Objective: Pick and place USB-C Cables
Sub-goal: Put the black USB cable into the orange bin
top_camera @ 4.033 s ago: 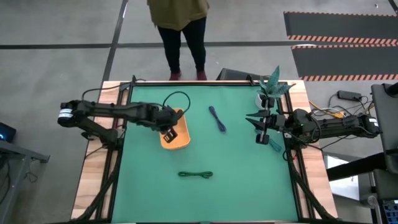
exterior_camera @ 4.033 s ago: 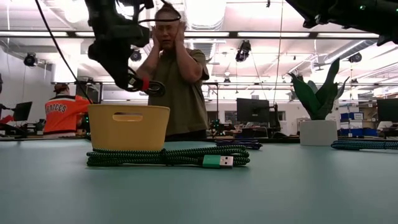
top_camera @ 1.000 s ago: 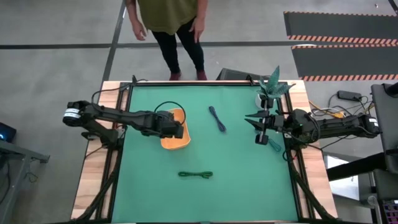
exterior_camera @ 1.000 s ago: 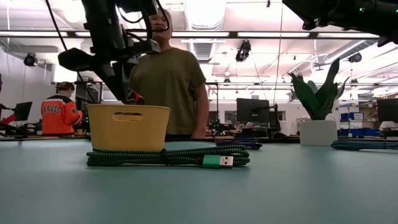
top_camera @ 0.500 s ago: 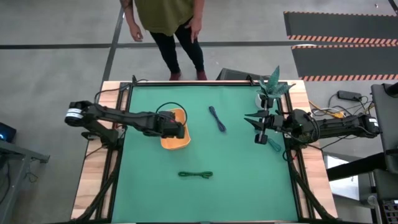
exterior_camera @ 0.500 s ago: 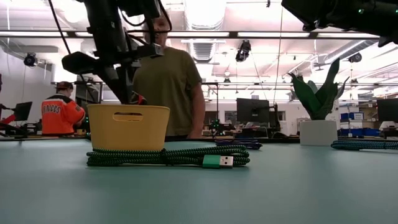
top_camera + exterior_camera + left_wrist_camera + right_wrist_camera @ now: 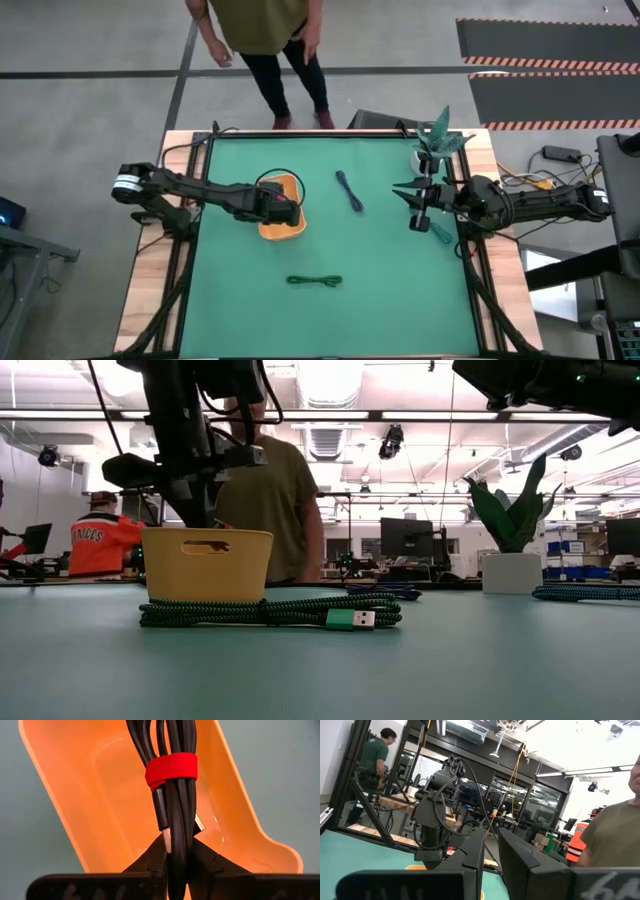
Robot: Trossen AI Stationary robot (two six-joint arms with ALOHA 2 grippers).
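The green table (image 7: 400,290) is seen from above with both dark arms reaching in from its sides, and a person (image 7: 260,25) in an olive top and dark trousers is standing just beyond its far edge. An orange tray (image 7: 292,228) is set on the left half of the table, and the left gripper (image 7: 283,206) is held directly over it, lowered to the level of its rim in the low view. A black USB-C cable bundle (image 7: 172,785), bound by a red strap (image 7: 171,767), is clamped between the left gripper's fingers (image 7: 150,860) and hangs over the tray's inside. A potted plant (image 7: 436,140) in a white pot is placed at the table's far right corner, and the right gripper (image 7: 420,210) is parked beside it at the right edge, lifted off the surface; its fingers are seen close together with a narrow gap, and nothing is held between them. A dark green cable bundle (image 7: 314,281) lies near the front of the table, well apart from the tray, its green plug (image 7: 352,619) shown in the low view. A dark blue cable bundle (image 7: 349,189) lies near the table's middle, between the tray and the right arm.
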